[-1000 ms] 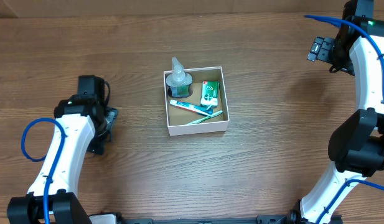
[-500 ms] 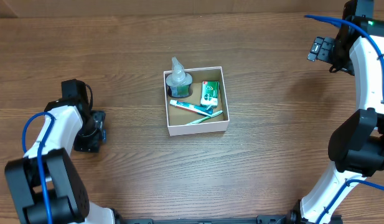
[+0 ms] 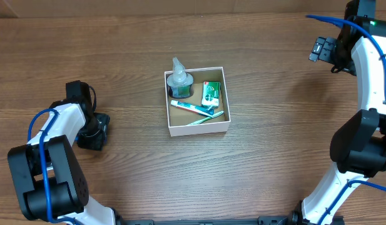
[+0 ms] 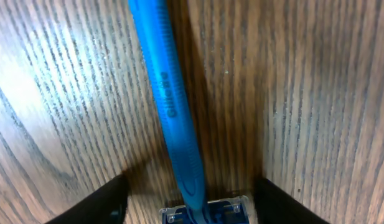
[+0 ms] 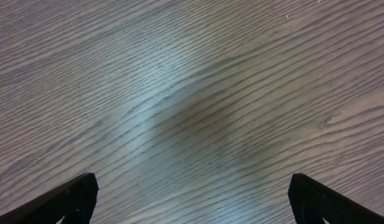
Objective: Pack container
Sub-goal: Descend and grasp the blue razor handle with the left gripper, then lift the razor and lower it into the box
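Sitting at the middle of the bench [image 3: 274, 156], the container [image 3: 199, 130] holds a bottle [image 3: 178, 80], carton [image 3: 211, 92] and toothbrush [image 3: 191, 106]. Near the left edge, the left fingers [image 4: 103, 200] straddle a blue razor [image 4: 170, 106], spread and not gripping. Near the far right corner, the right fingers [image 5: 72, 198] hang spread apart.

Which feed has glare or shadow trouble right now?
Left wrist: razor very close and slightly soft, bright sheen on the wood, dark shadow alongside the razor. Right wrist: soft dark patch mid-frame, pale sheen beside it. Overhead: even and sharp, box contents readable.
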